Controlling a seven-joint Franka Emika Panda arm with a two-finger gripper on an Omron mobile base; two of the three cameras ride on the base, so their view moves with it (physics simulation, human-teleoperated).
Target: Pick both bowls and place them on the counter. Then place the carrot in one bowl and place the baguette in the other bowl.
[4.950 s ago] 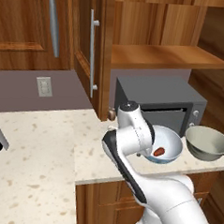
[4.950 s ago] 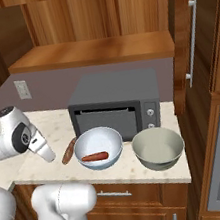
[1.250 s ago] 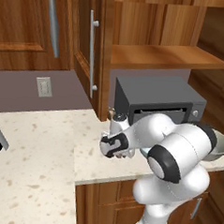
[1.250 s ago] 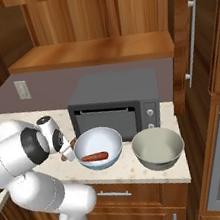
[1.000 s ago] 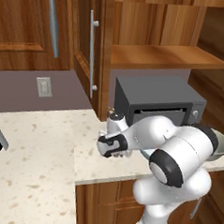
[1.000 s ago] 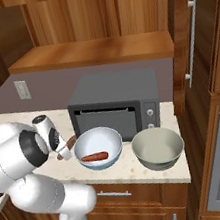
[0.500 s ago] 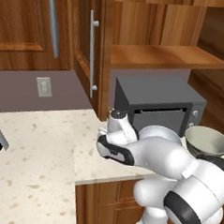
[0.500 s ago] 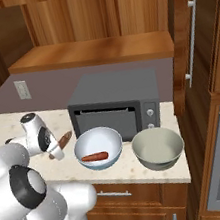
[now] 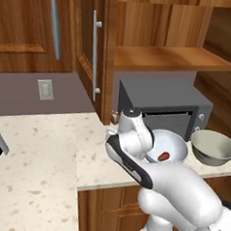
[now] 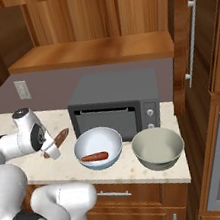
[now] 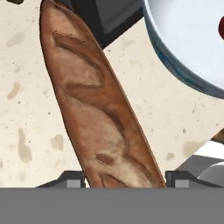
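Note:
The baguette (image 11: 96,105) is a brown scored loaf held above the counter (image 10: 20,165), left of the microwave; it also shows as the baguette (image 10: 59,140) in the right base view. My gripper (image 11: 124,179) is closed on its near end, with one finger tip on each side close against the crust. In the right base view the gripper (image 10: 50,149) sits at the loaf's left end. The white bowl with blue pattern (image 10: 97,145) holds the carrot (image 10: 95,157). The grey-green bowl (image 10: 158,147) stands empty to its right. Both bowls (image 9: 176,143) (image 9: 213,146) rest on the counter.
A dark microwave (image 10: 115,101) stands right behind the bowls and the baguette, under a wooden shelf (image 10: 92,51). Tall cabinet doors with long handles (image 9: 94,53) rise at the left. The counter's front edge (image 9: 108,185) lies just before the bowls.
The arm has swung round and the hand has shifted and taken hold of the baguette's end. The carrot and bowls lie where they were, but the baguette has moved left and turned.

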